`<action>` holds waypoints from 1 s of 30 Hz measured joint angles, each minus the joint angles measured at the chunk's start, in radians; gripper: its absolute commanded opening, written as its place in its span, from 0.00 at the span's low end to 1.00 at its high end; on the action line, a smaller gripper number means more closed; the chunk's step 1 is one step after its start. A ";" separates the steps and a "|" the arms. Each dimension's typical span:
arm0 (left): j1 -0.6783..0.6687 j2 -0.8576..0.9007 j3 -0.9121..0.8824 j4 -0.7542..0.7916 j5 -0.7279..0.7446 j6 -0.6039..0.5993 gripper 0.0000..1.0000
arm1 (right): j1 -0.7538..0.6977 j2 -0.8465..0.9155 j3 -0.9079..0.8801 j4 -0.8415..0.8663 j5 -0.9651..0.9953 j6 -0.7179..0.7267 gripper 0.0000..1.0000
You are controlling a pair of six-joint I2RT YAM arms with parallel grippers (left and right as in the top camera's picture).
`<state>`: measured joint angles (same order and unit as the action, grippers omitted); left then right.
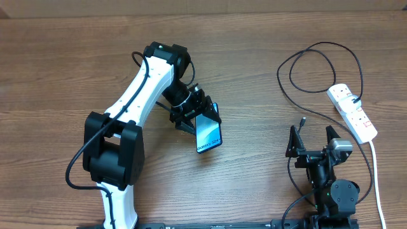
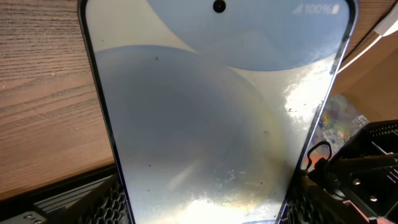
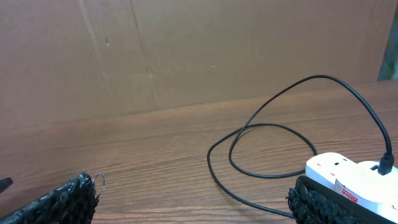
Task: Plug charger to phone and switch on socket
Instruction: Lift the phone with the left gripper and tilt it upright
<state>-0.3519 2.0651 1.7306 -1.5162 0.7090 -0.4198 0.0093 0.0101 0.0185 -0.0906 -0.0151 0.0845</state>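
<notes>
**While the left fingers are pinching the phone, the charger is lying loose on the worktop**

While the right arm is sitting at the near edge, the items are standing as follows.

1. Slim rectangular smartphone with a light blue screen and thin black edge [image 1: 208,132]: it is being held at a slant, left of centre and screen upward. In the left wrist view the phone [image 2: 217,124] is filling nearly the whole picture. Whether its lower edge is touching the wood cannot be told.
2. Left gripper [image 1: 198,117]: its black fingers [image 2: 81,200] are pressing on the phone's two long edges.
3. Long thin black charger cable [image 1: 327,43]: it is lying in loops on the far right of the worktop. One end is meeting the top of the power strip, and its small black plug tip [image 1: 303,119] is resting just beyond the right fingers, well apart from the phone.
4. White elongated power strip with small red switches [image 1: 353,111]: it is lying at the right edge, and its thick white cord [image 1: 376,172] is trailing towards the near side.
5. Right gripper [image 1: 313,141]: its fingers [image 3: 62,199] are spread wide, with only bare wood between them.
6. Brown wood-grain worktop [image 1: 63,51]: it is carrying the cable and the power strip.
</notes>
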 measured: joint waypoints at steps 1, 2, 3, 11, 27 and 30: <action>0.000 0.000 0.000 0.001 0.002 0.000 0.43 | 0.000 0.000 0.000 0.000 0.000 0.000 1.00; 0.000 0.000 0.000 0.001 0.002 0.000 0.43 | 0.000 0.000 0.000 0.000 0.000 0.000 1.00; 0.000 0.000 0.000 0.001 0.002 0.000 0.43 | 0.000 0.000 0.000 0.000 0.000 0.000 1.00; 0.000 0.000 0.000 0.008 0.003 -0.023 0.43 | 0.000 0.000 0.000 0.000 0.000 0.000 1.00; 0.001 0.000 0.002 0.181 -0.034 -0.027 0.41 | 0.000 0.000 0.000 0.000 0.000 0.000 1.00; 0.001 0.000 0.002 0.240 -0.079 -0.027 0.41 | 0.000 0.000 0.000 0.000 0.000 0.000 1.00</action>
<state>-0.3508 2.0651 1.7329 -1.2766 0.6304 -0.4469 0.0090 0.0101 0.0181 -0.0902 -0.0151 0.0849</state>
